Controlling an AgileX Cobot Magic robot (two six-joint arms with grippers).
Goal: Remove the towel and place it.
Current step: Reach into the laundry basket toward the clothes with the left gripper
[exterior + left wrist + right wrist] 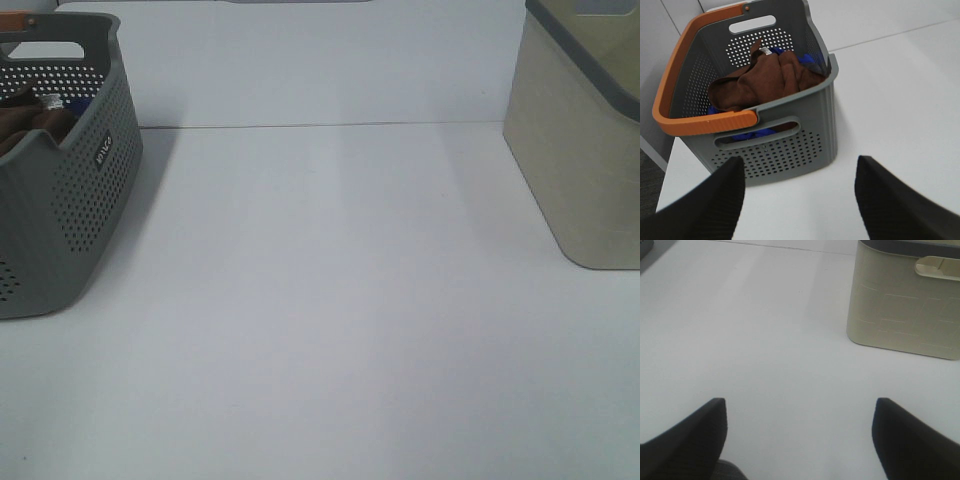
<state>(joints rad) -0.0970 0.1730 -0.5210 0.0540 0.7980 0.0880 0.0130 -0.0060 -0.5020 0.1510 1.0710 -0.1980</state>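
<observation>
The towel [767, 80] is a dark reddish-brown cloth, crumpled inside the grey perforated basket [790, 150]. In the high view only a brown edge of it [22, 122] shows in the basket [70, 220] at the far left. A blue item [752, 134] lies under the towel. My left gripper [800, 200] is open and empty, a short way from the basket's near wall. My right gripper [800, 435] is open and empty above the bare table, facing the beige bin [907, 305]. Neither gripper shows in the high view.
The basket has an orange handle [695, 120] along its rim. A beige bin with a dark rim [585, 130] stands at the right of the white table [330, 300]. The table's left edge [667, 170] lies beside the basket.
</observation>
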